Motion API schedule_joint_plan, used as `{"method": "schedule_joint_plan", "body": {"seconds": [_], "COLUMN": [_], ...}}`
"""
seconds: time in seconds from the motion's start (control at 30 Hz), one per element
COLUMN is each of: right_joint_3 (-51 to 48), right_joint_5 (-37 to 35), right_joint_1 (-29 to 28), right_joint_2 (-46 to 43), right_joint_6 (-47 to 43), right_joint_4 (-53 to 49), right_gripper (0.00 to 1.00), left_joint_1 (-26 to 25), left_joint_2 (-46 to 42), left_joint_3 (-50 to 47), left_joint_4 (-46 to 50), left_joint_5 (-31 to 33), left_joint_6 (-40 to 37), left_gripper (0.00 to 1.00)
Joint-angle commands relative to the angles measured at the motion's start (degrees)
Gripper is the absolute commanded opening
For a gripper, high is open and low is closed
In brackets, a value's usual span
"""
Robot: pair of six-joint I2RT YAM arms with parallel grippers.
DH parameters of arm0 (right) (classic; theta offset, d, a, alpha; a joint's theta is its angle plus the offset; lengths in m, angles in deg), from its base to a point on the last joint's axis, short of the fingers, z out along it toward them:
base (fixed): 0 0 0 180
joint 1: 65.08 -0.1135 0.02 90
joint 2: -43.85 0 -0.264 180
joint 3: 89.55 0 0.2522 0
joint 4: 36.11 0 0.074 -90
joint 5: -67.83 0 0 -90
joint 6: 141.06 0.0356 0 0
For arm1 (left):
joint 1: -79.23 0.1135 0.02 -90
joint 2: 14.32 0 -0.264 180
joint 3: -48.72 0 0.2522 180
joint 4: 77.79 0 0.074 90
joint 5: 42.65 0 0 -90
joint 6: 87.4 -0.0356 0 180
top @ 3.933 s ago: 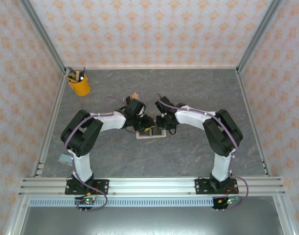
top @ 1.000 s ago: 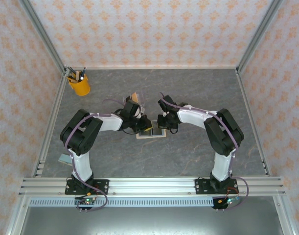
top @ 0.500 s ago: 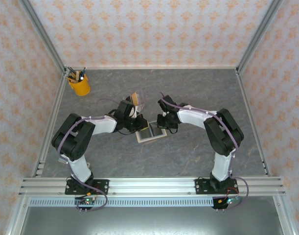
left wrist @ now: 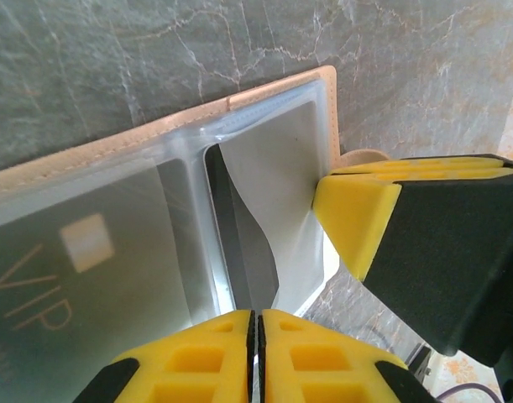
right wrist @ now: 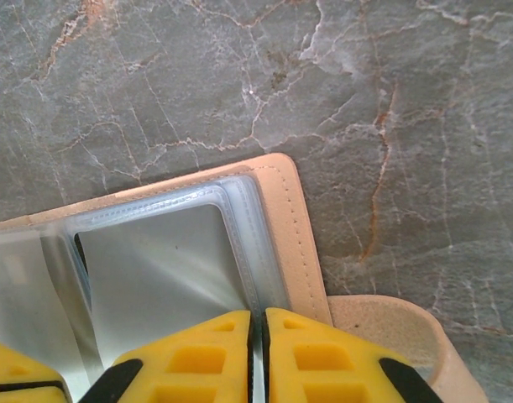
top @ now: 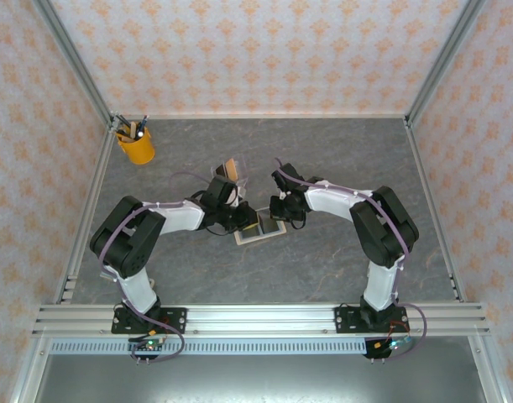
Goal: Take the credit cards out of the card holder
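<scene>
A grey marbled table (top: 348,159) lay inside patterned walls (top: 256,50), with a yellow cup (top: 136,147) of pens at its far left corner. Near the middle of the table the card holder (top: 264,231) lay open and flat. The left gripper (top: 243,220) came in on its left end and the right gripper (top: 277,217) on its far right. From above, both arms covered much of the holder. A small upright thing (top: 231,168) stood just behind the left wrist, possibly a clear stand, though it was too small to be sure.

In the left wrist view the fingers were pressed together at the bottom edge, with only a hairline between them. A VIP card (left wrist: 63,269) sat inside a cloudy sleeve, its lower part cut off by the frame. Beside it a dark card (left wrist: 243,243) ran down to the fingertips. Whether its edge was caught between them could not be made out. A lifted clear sleeve (left wrist: 281,168) curved across to one of the right gripper's fingers (left wrist: 357,218).

In the right wrist view the fingers were likewise pressed together, pinching the clear sleeves (right wrist: 164,277) where they met the tan border. The closing tab (right wrist: 390,336) curled up in a loop just beside them, partly cut off.
</scene>
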Motion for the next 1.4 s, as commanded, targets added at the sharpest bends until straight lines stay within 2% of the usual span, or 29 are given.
{"method": "schedule_joint_plan", "body": {"seconds": [0.0, 0.43, 0.6, 0.8, 0.87, 1.03, 1.37], "right_joint_3": [-2.5, -2.8, -2.98, -3.32, -3.42, -3.77, -4.61], "right_joint_5": [-0.08, 0.26, 0.59, 1.58, 1.68, 1.85, 3.72], "right_joint_1": [-0.37, -0.37, -0.37, -0.37, -0.37, -0.37, -0.37], "right_joint_2": [3.81, 3.85, 3.8, 3.76, 3.7, 3.49, 3.54], "right_joint_6": [0.93, 1.11, 1.25, 1.66, 1.94, 2.54, 3.29], "right_joint_4": [-0.97, -0.53, -0.35, 0.08, 0.15, 0.58, 1.96], "right_gripper": [0.13, 0.13, 0.13, 0.13, 0.13, 0.13, 0.13], "left_joint_1": [-0.35, -1.32, -1.39, -1.82, -2.03, -2.91, -3.49], "left_joint_2": [0.89, 4.21, 5.29, 5.0, 4.6, 1.96, 5.02], "left_joint_3": [1.72, 3.9, 4.75, 7.39, 9.0, 10.86, 11.82], "left_joint_4": [1.72, 3.52, 4.08, 10.57, 15.48, 23.23, 19.52], "left_joint_5": [2.68, 4.85, 5.32, 7.76, 10.19, 16.38, 13.73], "left_joint_6": [2.0, 3.37, 3.86, 2.35, 1.57, -0.46, 1.44], "left_gripper": [0.13, 0.15, 0.19, 0.24, 0.26, 0.25, 0.19]}}
